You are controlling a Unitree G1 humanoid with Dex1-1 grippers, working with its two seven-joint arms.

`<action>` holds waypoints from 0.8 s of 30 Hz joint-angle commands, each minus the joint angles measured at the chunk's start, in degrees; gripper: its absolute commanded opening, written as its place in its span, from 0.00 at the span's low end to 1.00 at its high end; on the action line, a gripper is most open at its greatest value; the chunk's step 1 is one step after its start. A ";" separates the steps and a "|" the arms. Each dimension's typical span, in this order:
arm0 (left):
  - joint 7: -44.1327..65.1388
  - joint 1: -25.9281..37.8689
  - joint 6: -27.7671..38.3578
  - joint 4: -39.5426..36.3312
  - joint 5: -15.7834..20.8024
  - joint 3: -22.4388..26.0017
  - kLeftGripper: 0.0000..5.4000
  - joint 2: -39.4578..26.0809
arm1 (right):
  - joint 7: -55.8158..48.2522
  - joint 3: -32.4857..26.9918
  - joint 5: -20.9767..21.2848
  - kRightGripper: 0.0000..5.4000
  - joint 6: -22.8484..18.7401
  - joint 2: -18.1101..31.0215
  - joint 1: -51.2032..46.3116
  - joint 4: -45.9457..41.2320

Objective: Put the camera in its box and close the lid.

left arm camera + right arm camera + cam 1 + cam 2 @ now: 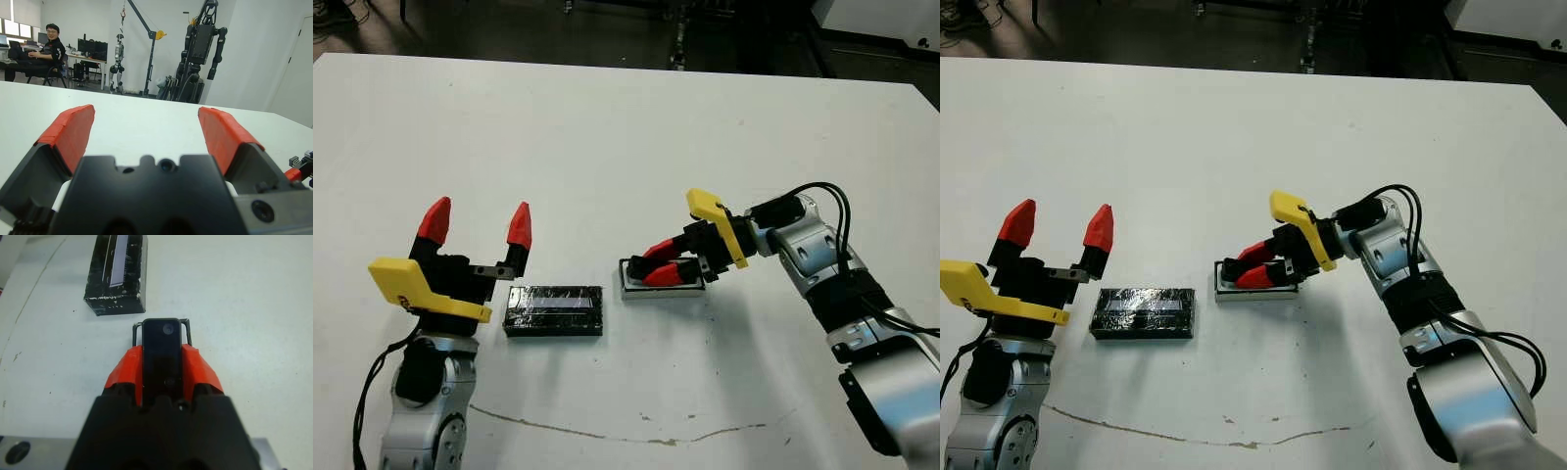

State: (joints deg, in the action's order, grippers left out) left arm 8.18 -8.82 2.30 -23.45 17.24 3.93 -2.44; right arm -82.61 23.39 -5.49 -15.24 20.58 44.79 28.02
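Note:
The camera [162, 352], a thin black bar, sits between the red fingers of my right gripper [662, 264], which is opening. It is low over the white box [628, 285], whose rim [135, 332] shows around the bar's far end. I cannot tell whether the camera touches the box floor. The lid [554, 309], glossy black with a pale stripe, lies flat on the table to the left of the box. My left gripper [478, 223] stands open and holds nothing, just left of the lid and raised above the table.
A thin dark line [607, 429] runs across the white table [607, 147] near its front edge. Beyond the table's far edge, the left wrist view shows a seated person [46, 46] and parked robots on stands [203, 49].

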 commanded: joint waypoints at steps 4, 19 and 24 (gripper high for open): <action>0.07 -0.92 -0.51 -0.19 -0.55 -0.14 1.00 -0.32 | 0.98 1.30 2.60 0.51 -2.66 2.77 -0.74 -0.01; 0.24 -1.00 -0.36 0.05 -0.21 -0.14 1.00 -0.26 | 1.53 -0.41 1.42 0.87 -2.81 3.88 -1.47 -2.90; 0.40 -0.88 -0.09 0.28 -0.22 -0.18 1.00 -0.31 | 1.63 -2.40 -0.14 1.00 -3.17 4.46 -1.57 -5.00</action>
State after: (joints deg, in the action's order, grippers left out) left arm 8.22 -9.21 2.31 -23.48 17.40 3.62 -2.40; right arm -81.26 21.97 -4.98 -17.65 23.80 43.67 24.28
